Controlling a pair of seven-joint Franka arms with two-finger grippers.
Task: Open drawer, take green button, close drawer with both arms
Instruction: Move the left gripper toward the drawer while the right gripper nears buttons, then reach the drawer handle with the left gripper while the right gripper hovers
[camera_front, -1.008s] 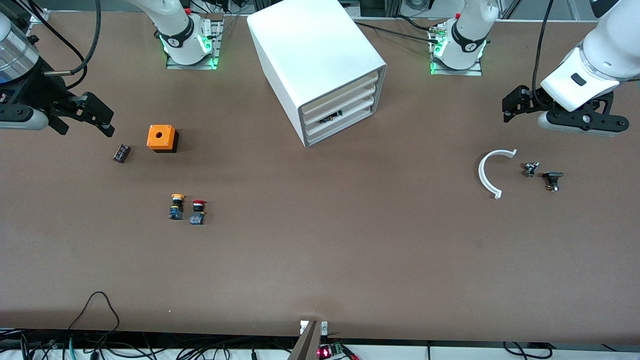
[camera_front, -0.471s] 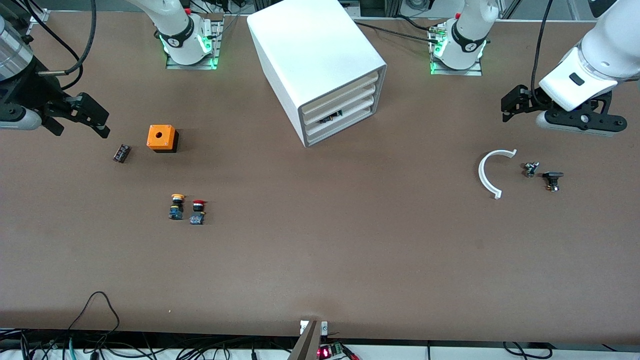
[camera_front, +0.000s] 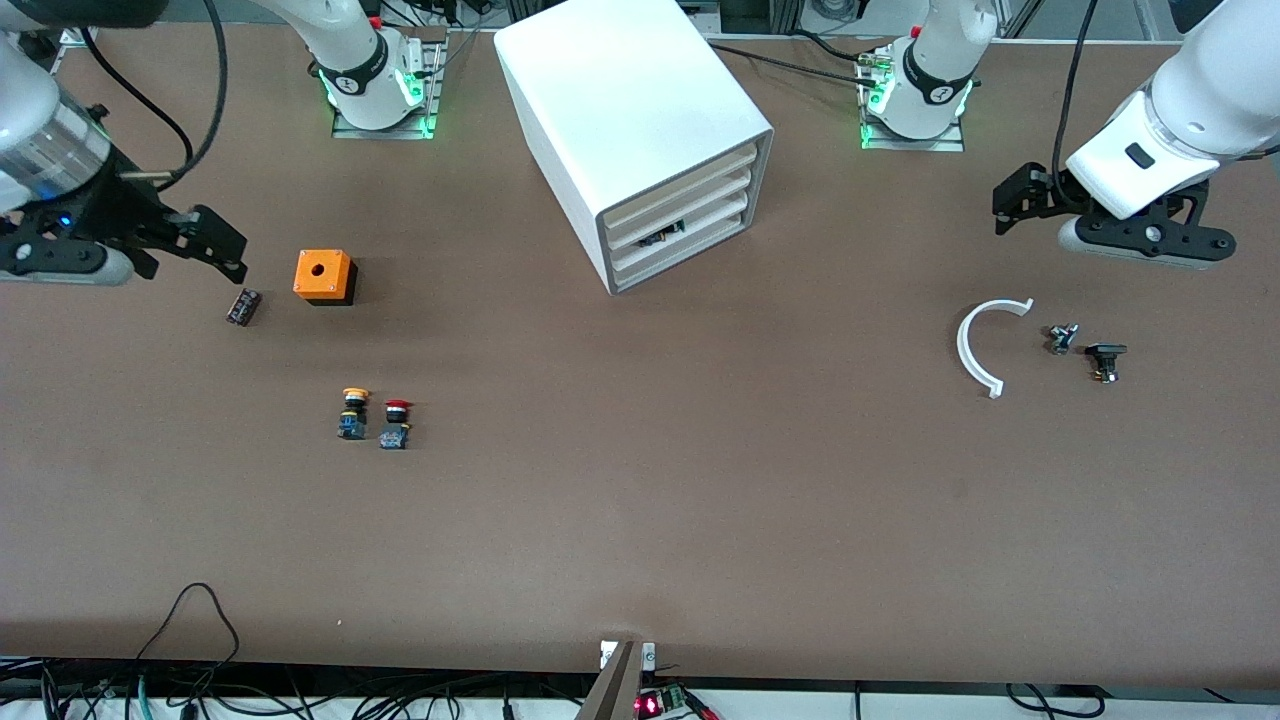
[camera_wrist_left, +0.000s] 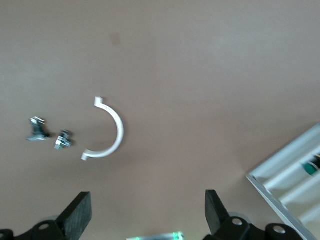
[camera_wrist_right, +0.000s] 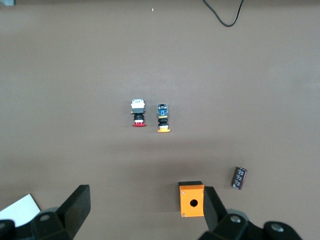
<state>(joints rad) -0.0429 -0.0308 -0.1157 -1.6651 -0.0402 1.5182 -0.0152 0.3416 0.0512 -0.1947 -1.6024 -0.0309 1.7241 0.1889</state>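
Hovering at both ends of the table (camera_front: 640, 520), with the white boxy cabinet (camera_front: 640, 130) between my two arms, near the bases. Its four shallow white plastic drawers (camera_front: 680, 215) are all pushed in, fronts turned toward the camera and angled a little toward my left arm's end. The second drawer from the bottom shows a dark slit with a speck of green in it (camera_front: 668, 232); in the left wrist view a green spot (camera_wrist_left: 311, 170) sits in one slot. That is probably the green-capped button, but I can't make out its shape.

My left gripper (camera_front: 1010, 200) hangs over bare table, jaws spread wide and empty, above the white curved plastic piece (camera_front: 982, 345). My right gripper (camera_front: 225, 245) hovers by the orange box (camera_front: 324, 276), jaws also spread, nothing in them.

The drawer fronts face my left side more squarely, so I judge my left arm better placed for the pull. Drawer fronts run wide and flat, so I would come in level.
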